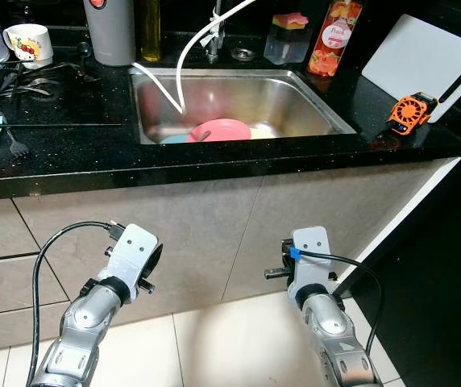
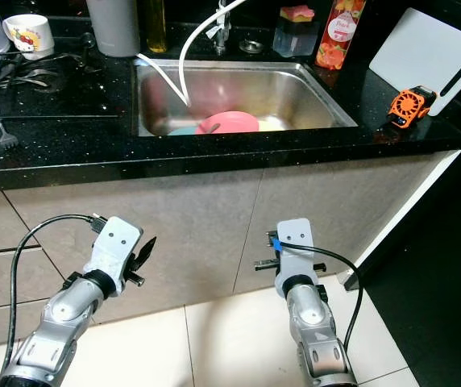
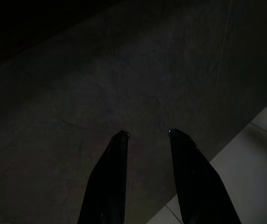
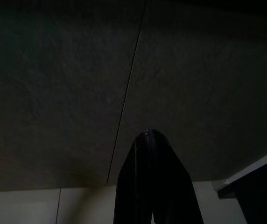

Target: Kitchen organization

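A black speckled stone countertop runs across the upper half of the scene, from nine o'clock to three o'clock. Below it stand flat grey cabinet fronts, split by thin seams; one seam drops near the centre. Pale glossy floor tiles lie at six o'clock, brightly lit just before the cabinets. At four o'clock a dark panel falls away into shadow, edged by a white strip.
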Tool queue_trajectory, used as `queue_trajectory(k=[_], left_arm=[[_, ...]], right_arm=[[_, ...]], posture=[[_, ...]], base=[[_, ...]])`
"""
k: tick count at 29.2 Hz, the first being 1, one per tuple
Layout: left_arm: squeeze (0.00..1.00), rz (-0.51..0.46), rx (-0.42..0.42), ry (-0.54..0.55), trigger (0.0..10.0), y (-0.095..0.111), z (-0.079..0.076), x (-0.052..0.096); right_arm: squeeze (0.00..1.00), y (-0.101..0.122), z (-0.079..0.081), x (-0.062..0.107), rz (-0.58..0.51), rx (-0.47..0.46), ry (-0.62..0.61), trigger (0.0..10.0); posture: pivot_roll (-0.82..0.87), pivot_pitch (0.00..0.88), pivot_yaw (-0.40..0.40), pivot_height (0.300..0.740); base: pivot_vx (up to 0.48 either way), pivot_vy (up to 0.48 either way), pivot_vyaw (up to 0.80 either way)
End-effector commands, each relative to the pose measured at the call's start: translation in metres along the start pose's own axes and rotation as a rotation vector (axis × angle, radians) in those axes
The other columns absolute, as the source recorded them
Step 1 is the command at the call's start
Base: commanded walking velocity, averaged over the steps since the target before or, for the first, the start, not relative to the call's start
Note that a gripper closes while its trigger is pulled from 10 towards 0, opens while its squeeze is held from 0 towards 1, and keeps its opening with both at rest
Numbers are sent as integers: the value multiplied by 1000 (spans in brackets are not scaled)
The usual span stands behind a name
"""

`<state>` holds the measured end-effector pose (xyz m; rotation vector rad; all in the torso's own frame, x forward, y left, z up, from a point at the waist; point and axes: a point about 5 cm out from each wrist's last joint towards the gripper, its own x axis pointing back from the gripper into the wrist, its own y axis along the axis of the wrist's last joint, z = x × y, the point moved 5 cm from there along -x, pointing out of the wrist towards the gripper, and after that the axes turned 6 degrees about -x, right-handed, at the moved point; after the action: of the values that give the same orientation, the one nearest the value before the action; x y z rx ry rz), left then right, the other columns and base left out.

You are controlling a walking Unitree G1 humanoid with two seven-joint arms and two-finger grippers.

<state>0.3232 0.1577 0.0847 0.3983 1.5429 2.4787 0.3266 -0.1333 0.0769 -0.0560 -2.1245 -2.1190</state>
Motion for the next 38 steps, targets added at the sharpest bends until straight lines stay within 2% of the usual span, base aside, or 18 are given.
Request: queue_trajectory(k=[1,38], left_arm=[[0,1,1,-21,10000,-1,-6,-1],[0,5,1,-22,10000,-2,-7,-1]], right_arm=[[0,-3,-5,0,12,-6,-18,10000],[0,-4,-3,0,16,-3,-9,10000]], posture=[[183,62,-83,740],[185,49,-84,740]], base=[[0,0,0],[0,0,0]])
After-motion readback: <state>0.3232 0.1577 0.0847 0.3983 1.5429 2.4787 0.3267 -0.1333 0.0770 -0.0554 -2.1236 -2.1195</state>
